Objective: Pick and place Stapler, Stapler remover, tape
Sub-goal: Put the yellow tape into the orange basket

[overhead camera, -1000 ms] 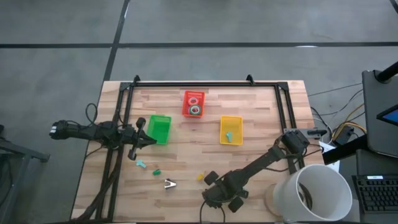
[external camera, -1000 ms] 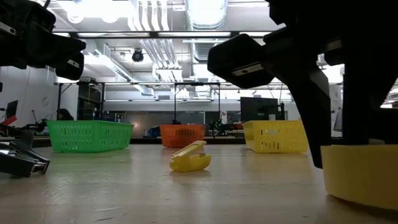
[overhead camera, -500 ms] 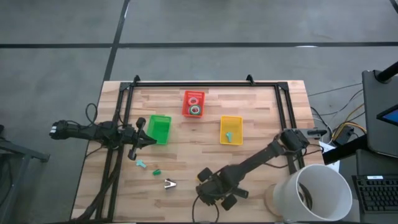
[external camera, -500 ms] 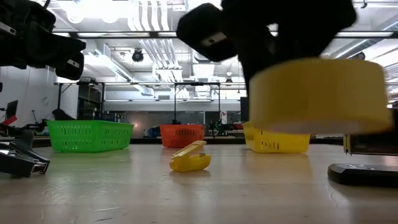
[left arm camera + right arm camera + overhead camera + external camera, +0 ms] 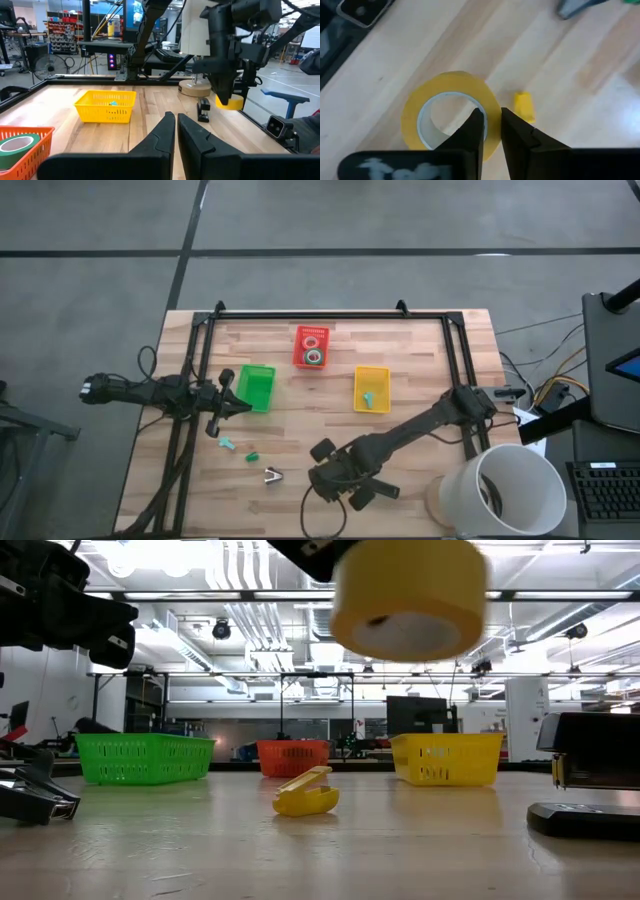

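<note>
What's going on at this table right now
The right gripper has a yellow tape roll pinched by its wall and holds it in the air above the near part of the table. A small yellow piece lies on the wood below, and the black stapler sits nearby. The left gripper waits shut beside the green basket. The red basket already holds tape rolls, and the yellow basket holds a small teal piece.

No legible text, label, brand, number or sign appears in any view. A pale smeared marking on the dark bar (image 5: pixel 395 167) at the edge of the right wrist view is too blurred to read.
</note>
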Robot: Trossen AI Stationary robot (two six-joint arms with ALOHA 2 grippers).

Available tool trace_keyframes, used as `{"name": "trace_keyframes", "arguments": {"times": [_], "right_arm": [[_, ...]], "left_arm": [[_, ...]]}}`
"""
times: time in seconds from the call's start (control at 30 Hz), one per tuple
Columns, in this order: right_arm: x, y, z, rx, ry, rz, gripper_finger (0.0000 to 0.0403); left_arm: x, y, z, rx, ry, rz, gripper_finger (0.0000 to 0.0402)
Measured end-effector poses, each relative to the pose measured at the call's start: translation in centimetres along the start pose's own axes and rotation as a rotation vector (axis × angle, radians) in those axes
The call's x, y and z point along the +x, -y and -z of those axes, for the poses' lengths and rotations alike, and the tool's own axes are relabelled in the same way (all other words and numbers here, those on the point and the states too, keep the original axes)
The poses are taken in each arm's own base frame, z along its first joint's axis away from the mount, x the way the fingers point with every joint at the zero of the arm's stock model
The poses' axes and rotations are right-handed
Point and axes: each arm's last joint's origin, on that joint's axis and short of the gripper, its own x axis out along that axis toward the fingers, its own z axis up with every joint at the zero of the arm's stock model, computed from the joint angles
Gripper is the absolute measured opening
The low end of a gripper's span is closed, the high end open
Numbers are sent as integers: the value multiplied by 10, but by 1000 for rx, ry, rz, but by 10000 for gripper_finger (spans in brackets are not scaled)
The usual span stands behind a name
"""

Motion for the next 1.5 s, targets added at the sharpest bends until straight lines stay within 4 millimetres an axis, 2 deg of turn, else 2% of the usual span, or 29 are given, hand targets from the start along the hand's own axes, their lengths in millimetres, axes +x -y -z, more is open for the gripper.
{"name": "trace_keyframes", "arguments": {"times": [0.33,0.63,0.8,0.97,1.1,1.23,1.5], "right_arm": [[-18,29,0,26,12,67,41],[-39,59,10,55,-84,231,46],[-46,88,18,66,-134,400,44],[-52,127,33,102,-141,453,46],[-70,168,49,156,-123,502,41],[-91,212,67,219,11,491,42],[-117,294,132,516,177,558,47]], "left_arm": [[0,0,0,0,0,0,23],[0,0,0,0,0,0,23],[0,0,0,0,0,0,23],[0,0,0,0,0,0,23],[0,0,0,0,0,0,23],[0,0,0,0,0,0,23],[0,0,0,0,0,0,23]]}}
